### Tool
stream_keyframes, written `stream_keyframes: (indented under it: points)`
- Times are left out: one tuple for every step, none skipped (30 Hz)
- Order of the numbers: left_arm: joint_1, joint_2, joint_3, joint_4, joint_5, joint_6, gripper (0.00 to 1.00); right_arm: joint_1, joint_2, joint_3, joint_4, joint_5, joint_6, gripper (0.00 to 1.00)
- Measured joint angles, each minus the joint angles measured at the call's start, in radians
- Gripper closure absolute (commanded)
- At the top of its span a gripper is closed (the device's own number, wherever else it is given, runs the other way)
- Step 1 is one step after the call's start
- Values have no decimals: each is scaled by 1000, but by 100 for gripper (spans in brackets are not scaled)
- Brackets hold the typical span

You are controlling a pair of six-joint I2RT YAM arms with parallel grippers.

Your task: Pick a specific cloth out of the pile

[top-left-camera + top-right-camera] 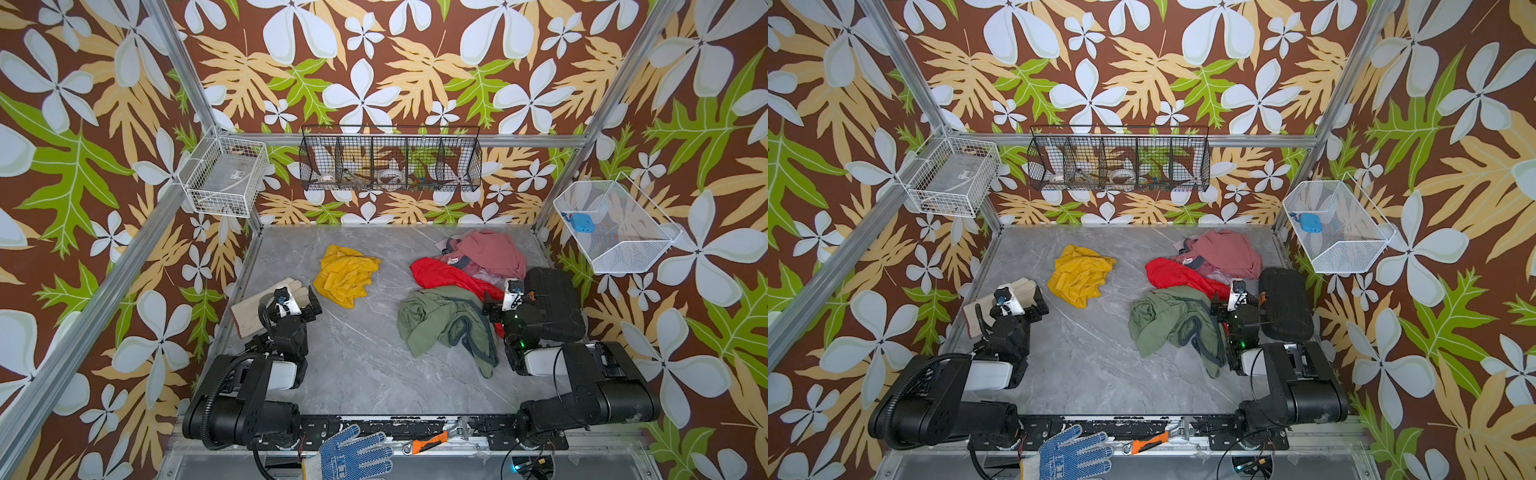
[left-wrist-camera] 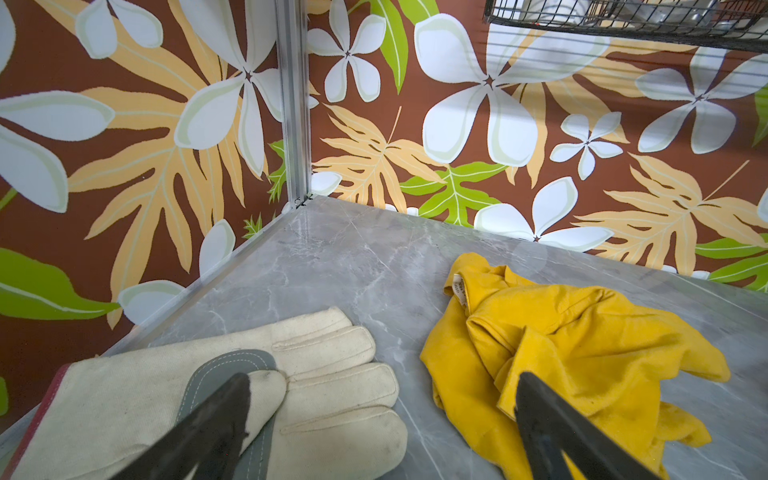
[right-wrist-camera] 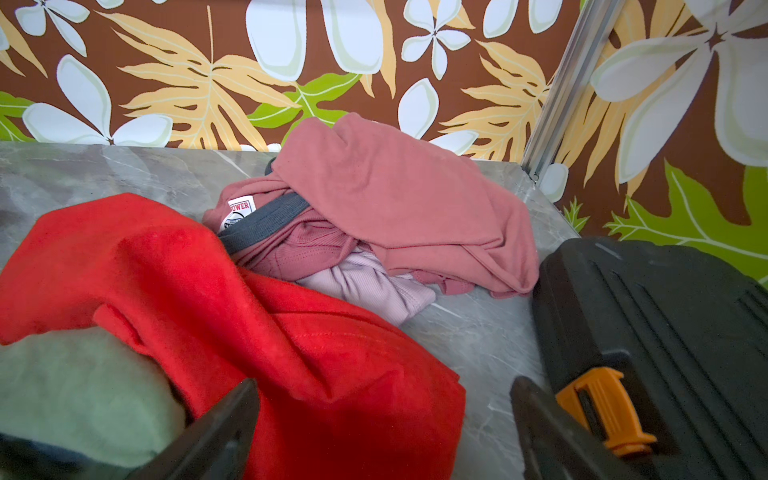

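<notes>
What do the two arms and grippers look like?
Both arms are glossy black with a white forearm sleeve: left arm, right arm. A black ribbed cable hose runs along the left one; a green light glows on the right. The left gripper and right gripper have black tapered fingers.

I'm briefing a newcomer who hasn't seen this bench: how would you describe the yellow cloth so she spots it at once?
On the grey marble table, look at the left half, beyond the cream work glove. The cloth lies crumpled and alone, apart from the pile on the right. It is plain mustard yellow, unlike the red cloth, olive-green garment and pink garment.
</notes>
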Motion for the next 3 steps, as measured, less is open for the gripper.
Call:
stream_keyframes:
  points:
    - [0, 0, 0, 0, 0, 0, 0, 0, 0, 0, 0, 0, 0, 6]
    - [0, 0, 0, 0, 0, 0, 0, 0, 0, 0, 0, 0, 0, 6]
    - [0, 0, 0, 0, 0, 0, 0, 0, 0, 0, 0, 0, 0, 5]
